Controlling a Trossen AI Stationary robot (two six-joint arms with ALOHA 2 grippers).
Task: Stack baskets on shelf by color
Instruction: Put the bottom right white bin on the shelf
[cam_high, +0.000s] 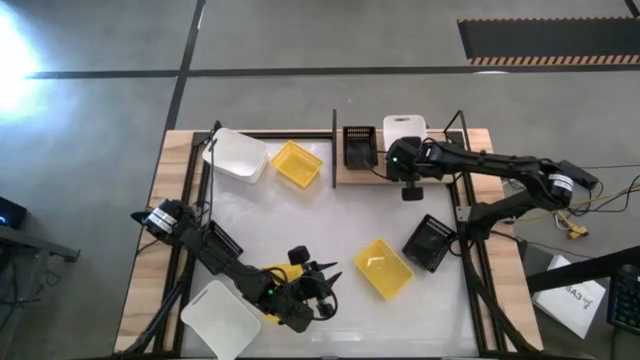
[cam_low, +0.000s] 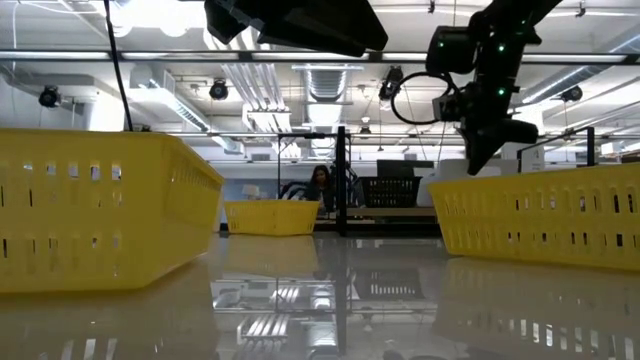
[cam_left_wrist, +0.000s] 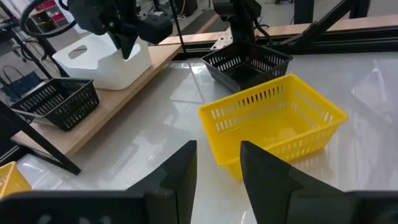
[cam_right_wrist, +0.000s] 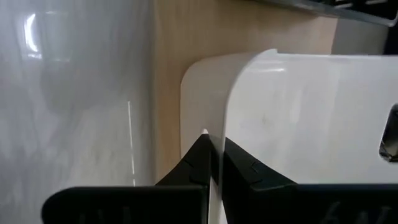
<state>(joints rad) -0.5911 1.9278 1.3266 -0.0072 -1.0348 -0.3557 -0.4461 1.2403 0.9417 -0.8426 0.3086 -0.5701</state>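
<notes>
On the pale wooden shelf (cam_high: 445, 165) at the table's far edge stand a black basket (cam_high: 360, 147) and a white basket (cam_high: 405, 127). My right gripper (cam_right_wrist: 214, 158) is over the white basket, shut on its wall. My left gripper (cam_left_wrist: 217, 171) is open near the table's near edge and touches nothing; a yellow basket (cam_left_wrist: 273, 121) stands on the table in front of it. A second black basket (cam_high: 430, 242) stands beyond that one. Another yellow basket (cam_high: 280, 272) shows partly under the left arm. My right gripper holds the white basket by its side wall close to a rounded corner (cam_right_wrist: 211, 118). One finger (cam_right_wrist: 196, 165) is outside the wall and one (cam_right_wrist: 245, 171) inside. The fingers come from above, pointing down. The basket stands upright with its bottom on the shelf board (cam_right_wrist: 168, 93).
A white basket (cam_high: 237, 155) and a yellow basket (cam_high: 297, 163) stand at the table's far left. A further white basket (cam_high: 222, 318) is at the near left corner. Thin black shelf rods (cam_high: 334, 135) rise by the black basket. Bare tabletop (cam_high: 340, 225) lies in the middle.
</notes>
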